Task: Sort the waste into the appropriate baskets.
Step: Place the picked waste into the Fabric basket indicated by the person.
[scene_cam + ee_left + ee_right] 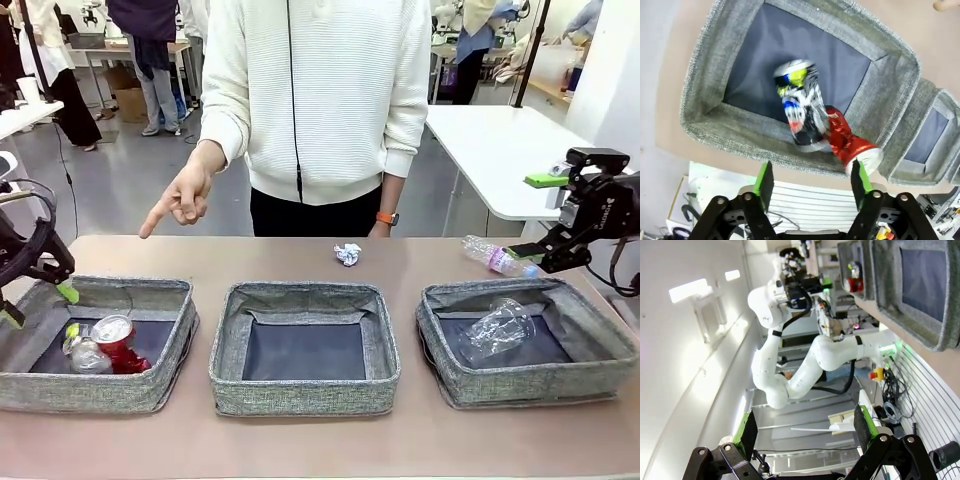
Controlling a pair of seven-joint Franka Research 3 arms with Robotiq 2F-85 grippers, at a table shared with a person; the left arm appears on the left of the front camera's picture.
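Crushed red can [844,139] lies touching silver-dark can [802,112] inside grey woven basket [740,134].

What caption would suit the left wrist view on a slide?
Left gripper, jaws open, hovers above a grey woven basket holding a crushed red can that touches a silver-dark can.

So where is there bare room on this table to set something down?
The middle basket holds nothing. Bare table runs behind the left basket, up to the paper ball, and along the near edge. Crowded: the cans in the left basket, and the bottle by the right gripper.
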